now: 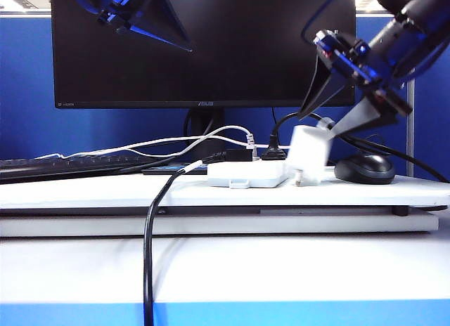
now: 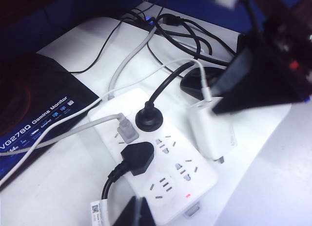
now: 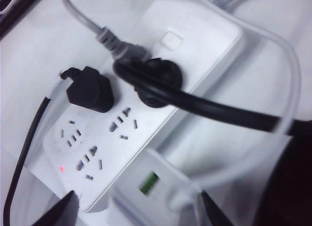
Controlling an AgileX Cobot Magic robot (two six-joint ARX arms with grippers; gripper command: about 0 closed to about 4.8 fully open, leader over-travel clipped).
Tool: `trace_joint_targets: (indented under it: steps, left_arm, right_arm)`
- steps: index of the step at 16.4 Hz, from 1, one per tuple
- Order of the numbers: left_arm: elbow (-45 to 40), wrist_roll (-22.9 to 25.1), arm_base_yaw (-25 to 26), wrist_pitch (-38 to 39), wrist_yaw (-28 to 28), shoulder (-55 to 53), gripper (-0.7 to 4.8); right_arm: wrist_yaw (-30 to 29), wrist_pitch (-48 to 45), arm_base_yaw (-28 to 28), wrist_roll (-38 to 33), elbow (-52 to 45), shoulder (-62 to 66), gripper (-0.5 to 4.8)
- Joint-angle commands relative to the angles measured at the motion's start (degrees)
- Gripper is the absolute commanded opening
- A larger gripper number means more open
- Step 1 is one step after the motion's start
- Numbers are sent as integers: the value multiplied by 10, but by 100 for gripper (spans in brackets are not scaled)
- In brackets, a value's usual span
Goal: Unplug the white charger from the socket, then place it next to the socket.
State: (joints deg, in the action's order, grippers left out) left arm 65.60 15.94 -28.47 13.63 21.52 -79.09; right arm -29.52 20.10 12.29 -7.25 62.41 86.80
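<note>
- The white boxy charger with rounded edges and a thin white cable is out of the flat white power strip socket. So the unplugging part looks done.
- The step now is the putting-down part. The charger is right beside the socket, on the side near the black computer mouse.
- The right end effector has the top of the charger loose between its two dark fingers. Its fingers stand fairly wide because they have let go of the charger.
- The charger is tilted, and its metal prongs point down at the white tabletop.
- In the left wrist view the charger sits just beside the socket, not on top of it.
- The left end effector hangs high up in front of the black monitor, well apart from the socket. Its fingers are pressed together.
- I think the charger is already let go on the tabletop next to the socket.
- Next, the right end effector should lift away, without bumping the thick black cable plugged into the socket.
</note>
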Motion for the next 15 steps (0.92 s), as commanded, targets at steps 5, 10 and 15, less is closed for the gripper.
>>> trace_joint_targets:
  steps: [5,10,15]
  left_arm:
    - [3,-2,0,-4,3,7,-5]
    - [3,-3,0,-4,3,10,-5]
    - [5,-3,0,-4,3,10,-5]
  right_arm:
    - [18,108,0,29,61,-7,319]
    - [23,189,0,47,110,-9,319]
    - [75,250,0,97,122,-19,316]
